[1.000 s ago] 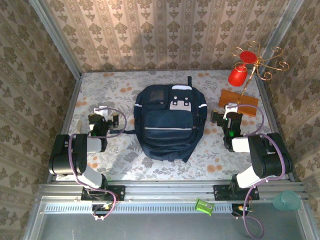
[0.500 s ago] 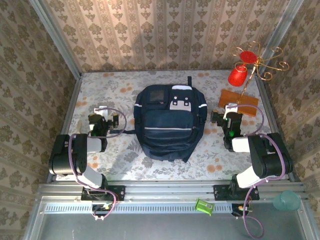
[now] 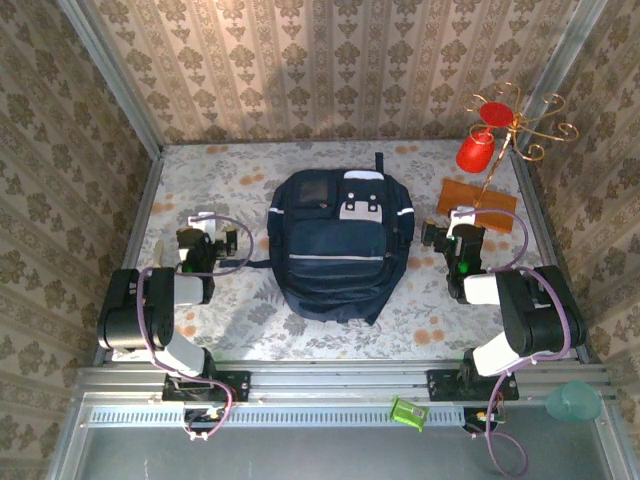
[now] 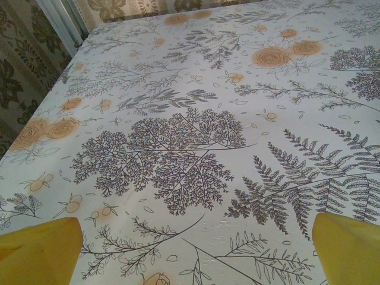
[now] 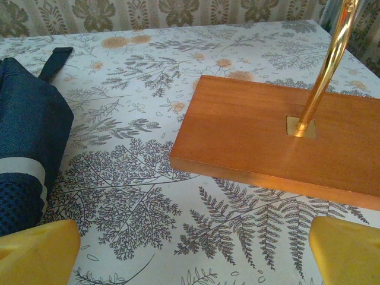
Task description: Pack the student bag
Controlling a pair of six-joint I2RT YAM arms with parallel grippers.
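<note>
Nothing we can make out has moved over the last second: both arms and the student bag (image 3: 335, 250) sit as they did in the earlier top views.

We see the student bag lying flat at the middle of the floral tablecloth (image 3: 250, 180), between the two arms, its white studded patch toward the back wall. Its dark edge with a pale stripe also shows at the left of the right wrist view (image 5: 24, 148).

The left gripper (image 4: 196, 249) is low over bare cloth to the left of the bag, its yellow pads (image 4: 38, 249) set wide apart with nothing between them. The right gripper (image 5: 196, 249) is likewise spread and empty, and it faces a wooden base (image 5: 267, 136) that carries a gold rod (image 5: 323, 71). From above, the rod branches into curled gold arms, and what looks like a red cup (image 3: 474, 152) hangs there, though the view is too small for us to be sure.
</note>
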